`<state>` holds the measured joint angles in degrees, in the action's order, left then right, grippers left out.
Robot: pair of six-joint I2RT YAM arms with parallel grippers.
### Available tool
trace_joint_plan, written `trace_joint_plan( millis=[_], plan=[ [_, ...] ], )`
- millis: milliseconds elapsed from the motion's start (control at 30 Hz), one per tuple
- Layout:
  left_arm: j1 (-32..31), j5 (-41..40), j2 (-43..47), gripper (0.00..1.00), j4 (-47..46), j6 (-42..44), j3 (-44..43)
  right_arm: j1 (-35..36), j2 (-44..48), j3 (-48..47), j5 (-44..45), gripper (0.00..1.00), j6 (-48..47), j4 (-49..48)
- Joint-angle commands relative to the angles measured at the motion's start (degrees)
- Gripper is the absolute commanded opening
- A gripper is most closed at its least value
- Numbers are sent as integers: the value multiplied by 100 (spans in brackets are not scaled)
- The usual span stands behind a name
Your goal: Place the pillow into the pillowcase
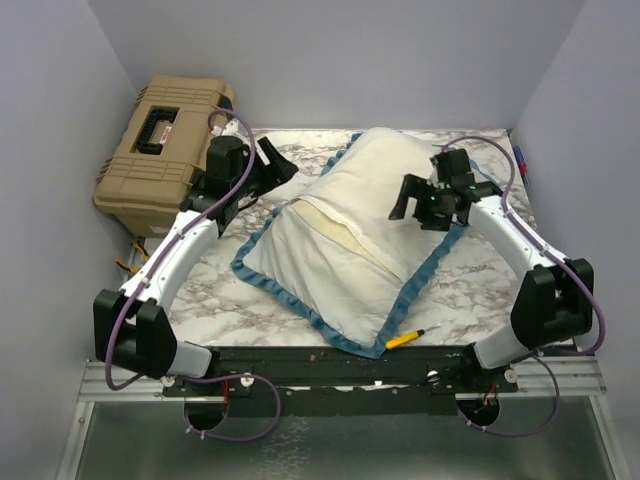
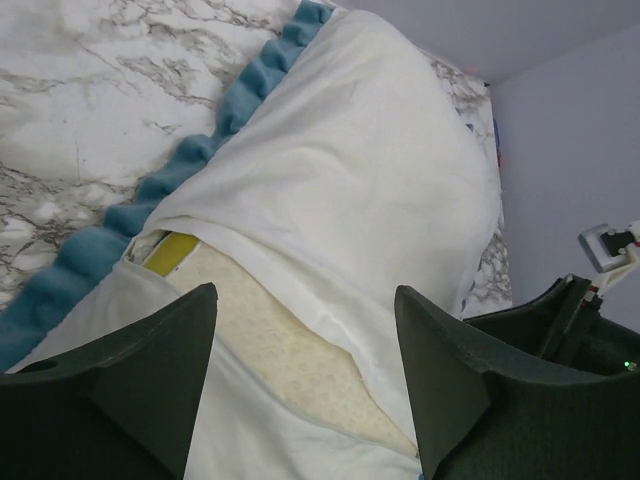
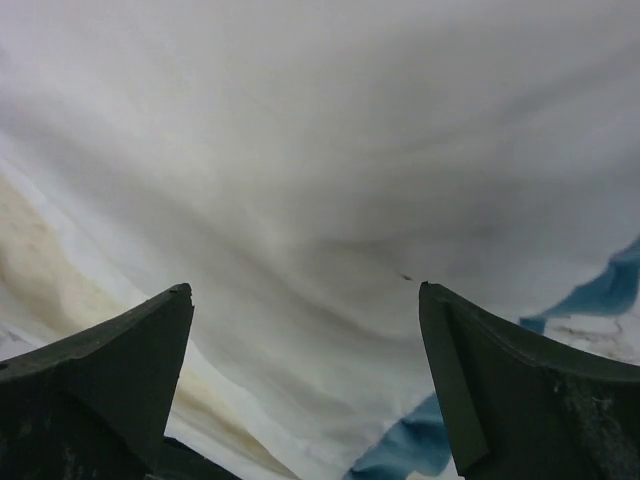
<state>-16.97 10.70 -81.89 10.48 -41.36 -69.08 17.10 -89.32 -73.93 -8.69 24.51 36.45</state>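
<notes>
From above, the pillowcase (image 1: 350, 250) lies slantwise across the middle of the desk (image 1: 220, 300), white side up, with the pillow (image 1: 335, 228) showing at its slit. The left hand (image 1: 272, 160) is beside the pillowcase's far-left edge, and the right hand (image 1: 412, 205) is over its far-right part.

Left wrist: the hand's spread fingers (image 2: 130, 380) frame the cream pillow.

Right wrist: the parted fingers (image 3: 110, 370) hang close over white pillowcase cloth.

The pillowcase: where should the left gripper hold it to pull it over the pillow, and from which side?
Grip the loose white hem of the pillowcase at its opening, where the cream pillow shows. That edge lies as a raised fold, so one finger could probably slide beneath it. Bring the open left gripper in low from the left arm's own side.
</notes>
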Motion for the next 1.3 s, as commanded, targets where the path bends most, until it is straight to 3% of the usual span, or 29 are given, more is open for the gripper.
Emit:
trace_joint_plan(
  millis=[0, 300, 567, 933, 1267],
  plan=[
    [30, -425, 657, 73, -5, 441, 435, -616, 733, 1007, -962, 100, 578, -271],
    [194, -523, 1840, 73, 157, 442, 1836, -1361, 1685, 2689, -1899, 100, 1623, -634],
    [218, -262, 2208, 73, 283, 112, 2331, -1670, 1932, 3461, -2233, 100, 1978, -662],
    [220, 259, 2019, 73, 251, -269, 2612, -1825, 1525, 3719, -2685, 99, 2158, -1080],
    [131, 745, 1200, 73, 45, -545, 2871, -1833, 541, 3795, -3278, 92, 2315, -2390]
  ],
)
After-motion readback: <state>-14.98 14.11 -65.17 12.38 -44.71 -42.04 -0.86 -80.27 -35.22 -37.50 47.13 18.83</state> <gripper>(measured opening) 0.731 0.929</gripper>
